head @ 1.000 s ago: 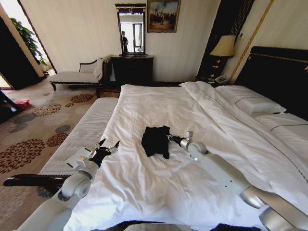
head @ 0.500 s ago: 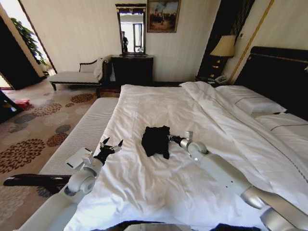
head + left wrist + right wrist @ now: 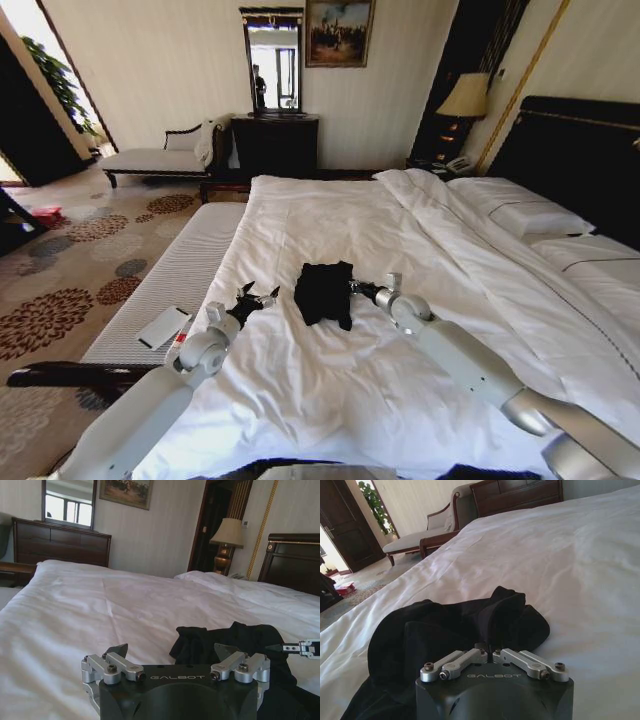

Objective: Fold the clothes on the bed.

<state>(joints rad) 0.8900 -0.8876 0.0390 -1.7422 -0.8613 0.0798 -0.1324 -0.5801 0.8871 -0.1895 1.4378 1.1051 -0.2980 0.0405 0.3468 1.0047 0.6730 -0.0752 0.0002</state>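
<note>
Black T-shirt (image 3: 324, 292): bunched in a rough, partly doubled heap mid-bed (image 3: 330, 215) on the white duvet, neat fold judged unfinished; right hand (image 3: 353, 288) pinched narrow on its edge, left hand (image 3: 256, 298) wide and empty just beside it.

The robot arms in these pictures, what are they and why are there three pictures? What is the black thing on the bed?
It is a robot with two arms, and each arm ends in a gripper that works like a hand. One picture comes from a camera on its head, looking down at the bed. The other two come from small cameras on its wrists, so you see each gripper up close. The black thing is a T-shirt, lying bunched on the white duvet. The right gripper is pinched shut on the T-shirt's edge. The left gripper is open, beside the T-shirt and holding nothing. A flat white object lies on the bench next to the bed.
</note>
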